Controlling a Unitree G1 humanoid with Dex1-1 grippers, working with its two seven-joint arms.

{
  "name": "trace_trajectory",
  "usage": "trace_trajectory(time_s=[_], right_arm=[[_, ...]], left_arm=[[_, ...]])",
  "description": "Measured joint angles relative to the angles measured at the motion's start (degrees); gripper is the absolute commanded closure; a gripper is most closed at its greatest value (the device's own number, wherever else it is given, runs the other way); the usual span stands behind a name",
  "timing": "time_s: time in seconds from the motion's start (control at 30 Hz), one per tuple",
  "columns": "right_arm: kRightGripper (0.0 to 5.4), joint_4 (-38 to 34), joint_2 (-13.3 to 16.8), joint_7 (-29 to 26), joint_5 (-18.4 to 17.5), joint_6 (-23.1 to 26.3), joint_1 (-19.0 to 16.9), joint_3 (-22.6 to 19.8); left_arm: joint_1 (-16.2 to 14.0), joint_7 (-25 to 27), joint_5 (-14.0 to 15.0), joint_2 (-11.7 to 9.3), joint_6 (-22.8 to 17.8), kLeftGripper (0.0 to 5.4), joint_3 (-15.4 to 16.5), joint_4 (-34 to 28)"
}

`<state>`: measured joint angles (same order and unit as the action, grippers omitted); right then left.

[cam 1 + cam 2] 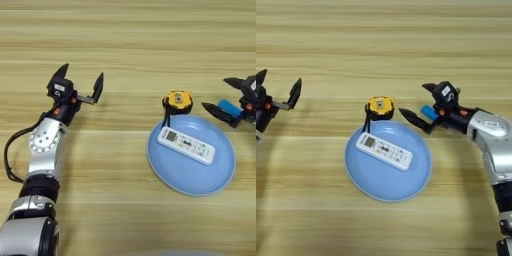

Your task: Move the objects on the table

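The light wooden table (381,45) is filling both views, its plank lines running across, and it is bearing everything in play. On it the round light-blue plate (373,182) is sitting a little right of the middle, serving as the collecting spot: the white slim remote control (384,150) is lying across its upper half, slanted, wholly inside the rim. The left gripper (80,85) is hovering over bare wood well to the left of the plate, its two black fingers spread wide and holding nothing; it is looking idle, kept clear so the other arm has room. The right gripper (421,104) is reaching in from the right side, its fingers parted wide on either side of the bright blue handle of a grey-ended tool, which is lying on the table just beside the plate's upper right rim. The fingers are not yet closing on the tool, so this is looking like the approach to a grasp, probably to carry the tool onto the plate. The yellow-and-black tape measure (380,106) is resting on the wood touching the plate's top rim, its black strap (365,121) trailing down over the edge.
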<state>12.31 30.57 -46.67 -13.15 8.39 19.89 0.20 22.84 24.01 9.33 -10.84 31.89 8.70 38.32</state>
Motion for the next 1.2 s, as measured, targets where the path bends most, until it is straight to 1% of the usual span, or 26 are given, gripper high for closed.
trace_trajectory(time_s=[0.1,0.23,0.3,0.43,0.57,0.67,0.7,0.87,0.97,1.03,1.2], right_arm=[[0.04,1.7,-1.6,1.8,0.7,2.1,1.7,0.6],[0.04,7.0,-3.5,4.9,1.9,5.1,5.3,0.9],[0.04,9.0,-4.1,5.1,2.3,6.1,6.6,1.4],[0.04,12.4,-5.1,5.6,3.0,7.1,8.4,1.8],[0.04,14.3,-5.8,6.2,4.3,7.2,10.3,2.5],[0.04,14.6,-5.9,5.2,4.2,7.6,10.6,2.5],[0.04,14.3,-6.2,4.7,3.4,8.8,10.7,2.4],[0.04,12.4,-6.8,3.8,3.3,10.1,10.8,2.7],[0.04,12.4,-7.4,4.0,3.8,10.3,10.9,3.5],[0.04,12.8,-8.3,4.7,4.5,10.4,11.2,4.2],[0.04,15.2,-9.9,5.1,5.8,10.4,11.9,5.5]], left_arm=[[0.0,0.0,0.0,0.0,0.0,0.0,0.0,0.0],[0.0,0.0,0.0,0.0,0.0,0.0,0.0,0.0],[0.0,0.0,0.0,0.0,0.0,0.0,0.0,-0.1],[0.0,0.0,0.0,0.0,0.0,0.0,0.0,-0.1],[0.0,0.0,0.0,0.1,0.0,0.0,0.0,-0.1],[0.0,0.0,0.0,0.2,0.0,0.0,0.0,-0.1],[0.0,-0.1,0.0,0.3,0.0,0.0,0.0,-0.2],[0.0,-0.1,0.0,0.5,0.0,0.0,-0.1,-0.2],[0.0,-0.1,0.0,0.5,0.0,0.0,-0.1,-0.2],[0.0,-0.1,0.0,0.5,0.0,0.0,-0.1,-0.2],[0.0,-0.1,0.0,0.5,0.0,0.0,-0.1,-0.2]])
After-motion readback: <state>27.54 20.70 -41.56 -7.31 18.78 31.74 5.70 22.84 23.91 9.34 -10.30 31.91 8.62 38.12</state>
